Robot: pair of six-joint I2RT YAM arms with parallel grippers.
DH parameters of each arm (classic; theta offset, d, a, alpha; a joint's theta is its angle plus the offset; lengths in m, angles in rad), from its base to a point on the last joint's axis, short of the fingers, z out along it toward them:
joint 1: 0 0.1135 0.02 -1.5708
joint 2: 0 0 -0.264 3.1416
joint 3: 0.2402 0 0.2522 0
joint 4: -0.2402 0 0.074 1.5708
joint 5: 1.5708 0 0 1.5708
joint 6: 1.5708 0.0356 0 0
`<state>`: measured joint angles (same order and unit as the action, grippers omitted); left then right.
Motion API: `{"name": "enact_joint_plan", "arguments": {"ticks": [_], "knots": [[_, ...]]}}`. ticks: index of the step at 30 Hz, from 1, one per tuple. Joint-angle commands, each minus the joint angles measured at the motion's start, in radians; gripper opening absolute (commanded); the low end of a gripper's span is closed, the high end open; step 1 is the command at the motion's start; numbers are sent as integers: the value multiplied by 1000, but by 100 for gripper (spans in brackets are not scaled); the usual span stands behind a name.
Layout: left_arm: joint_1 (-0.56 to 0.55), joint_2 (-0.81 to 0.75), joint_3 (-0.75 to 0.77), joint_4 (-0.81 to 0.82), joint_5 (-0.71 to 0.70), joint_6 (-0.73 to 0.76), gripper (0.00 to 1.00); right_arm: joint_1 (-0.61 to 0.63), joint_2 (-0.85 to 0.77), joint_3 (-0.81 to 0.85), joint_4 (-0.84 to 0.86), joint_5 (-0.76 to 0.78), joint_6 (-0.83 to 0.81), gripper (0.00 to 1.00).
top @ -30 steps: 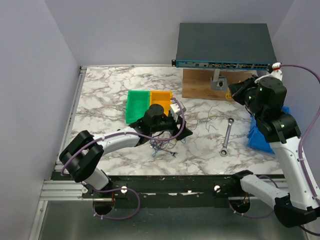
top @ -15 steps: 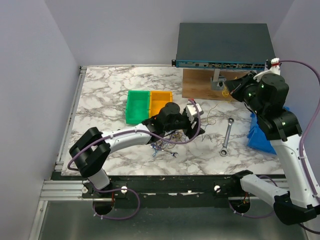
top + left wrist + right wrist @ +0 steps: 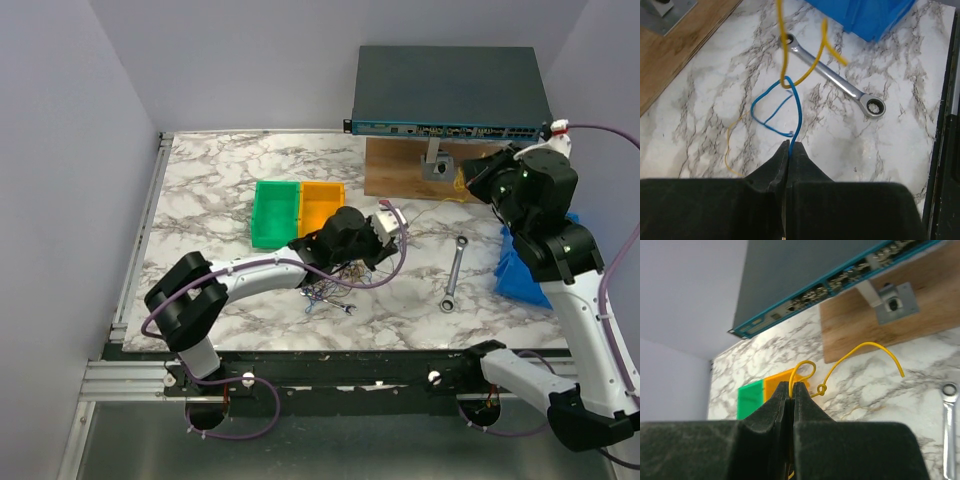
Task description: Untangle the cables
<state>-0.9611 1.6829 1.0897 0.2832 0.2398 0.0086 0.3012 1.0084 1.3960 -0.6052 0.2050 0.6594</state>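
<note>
Swung rightward since a second ago, off the tangled bunch and toward the middle of the white marble table (image 3: 220,180): left gripper (image 3: 790,146), its jaws gone from wide apart to clenched. Pinches a hair-thin blue wire (image 3: 796,107) right at the fingertips. Blue strand curls into one loop over the marble and hooks onto a thin yellow wire (image 3: 784,50) at a small knot. Right gripper (image 3: 791,385) held up near the far right corner, likewise clamped tight, gripping a yellow strand with a knot just past the tips and a free end arching over the brown wooden board (image 3: 400,170). Faint yellow line between the two grippers in the overhead view. Remaining tangle of thin blue and dark cables (image 3: 325,290) close to the near edge, about mid-width. Long steel ratchet wrench (image 3: 453,268) flat toward the right edge, near a blue plastic bundle (image 3: 520,272). Green plastic bin (image 3: 274,212) and orange plastic bin (image 3: 320,203) side by side, touching, left of centre. Dark grey network switch (image 3: 450,90) along the far edge, raised over the board.
</note>
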Motion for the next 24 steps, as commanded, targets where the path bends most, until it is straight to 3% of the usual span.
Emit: {"name": "enact_joint_plan", "arguments": {"ticks": [1, 6, 10, 14, 17, 19, 24], "knots": [[83, -108, -119, 77, -32, -196, 0, -1, -48, -67, -51, 326, 28, 1], [274, -303, -409, 275, 32, -485, 0, -2, -96, -199, -81, 631, 56, 1], [384, -376, -516, 248, -38, -557, 0, -3, -165, -252, -137, 779, 152, 1], [427, -388, -551, 243, -52, -567, 0, -2, -235, -252, -126, 826, 156, 1], [429, -397, -547, 255, -22, -556, 0, -3, -244, -233, -87, 785, 67, 1], [428, -404, -544, 284, 41, -538, 0, -3, -228, -228, -64, 747, 4, 1], [380, -410, -539, 353, 159, -479, 0, -3, -122, -243, -96, 770, 18, 1]]}}
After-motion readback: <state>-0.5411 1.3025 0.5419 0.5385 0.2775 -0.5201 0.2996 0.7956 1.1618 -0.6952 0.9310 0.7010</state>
